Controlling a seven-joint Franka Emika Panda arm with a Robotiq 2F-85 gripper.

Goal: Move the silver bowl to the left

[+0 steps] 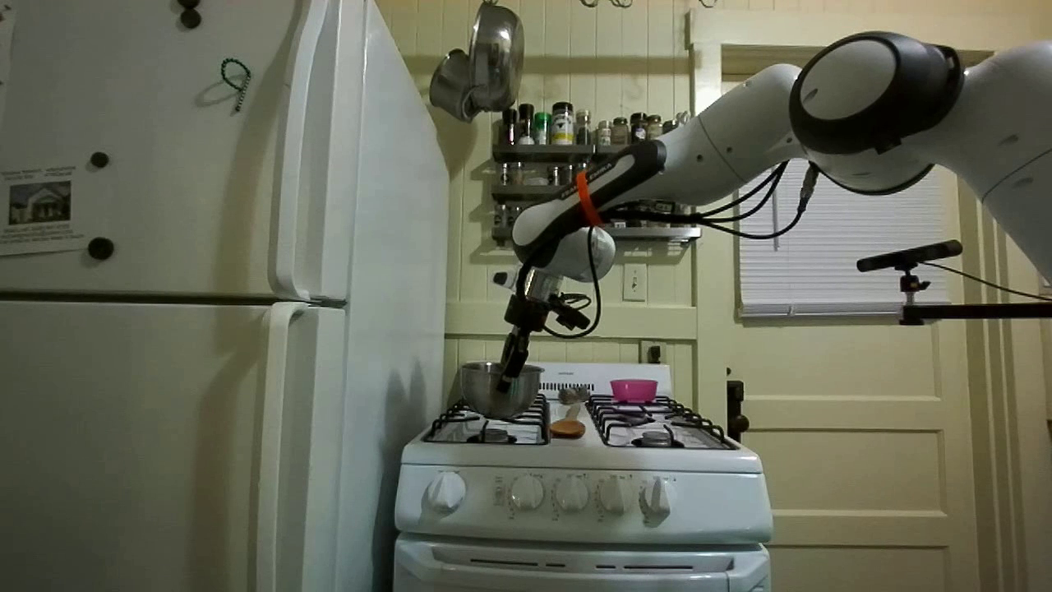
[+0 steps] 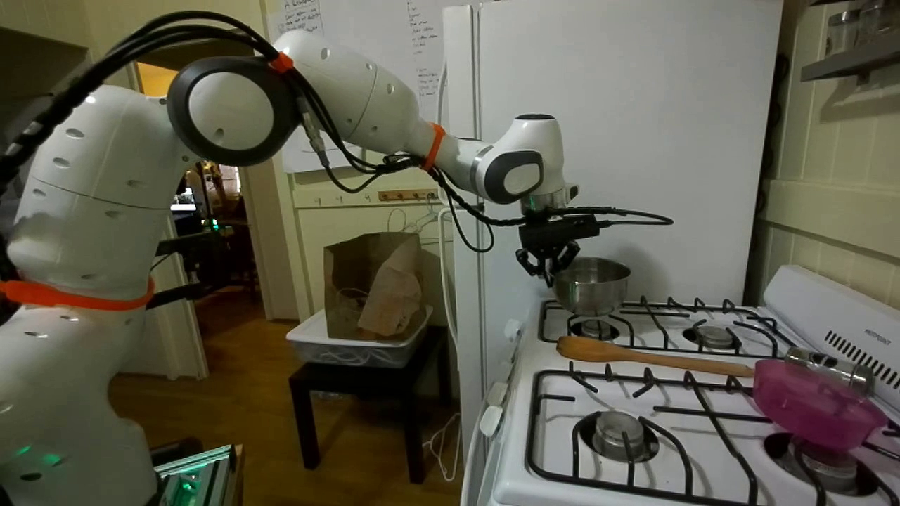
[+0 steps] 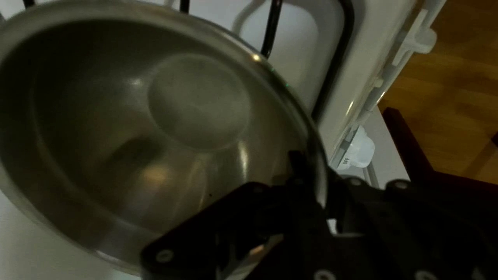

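The silver bowl [image 1: 481, 388] is at the left burners of the stove, beside the fridge. It also shows in an exterior view [image 2: 598, 288], where its base appears slightly above the front burner grate. In the wrist view the bowl [image 3: 194, 105] fills the left side, with its inside visible and nothing in it. My gripper [image 3: 317, 175] is shut on the bowl's rim, one finger inside and one outside. The gripper also shows in both exterior views [image 1: 508, 380] [image 2: 547, 275], pointing down at the rim. The outer fingertip is partly hidden by the rim in the wrist view.
A wooden spoon [image 2: 654, 355] lies between the grates. A pink bowl [image 2: 808, 414] and a shiny metal item [image 2: 833, 370] stand toward the back. The white fridge [image 1: 403, 263] borders the stove's left side. Metal pans [image 1: 497, 62] hang above. Stove knobs [image 1: 526, 493] line the front.
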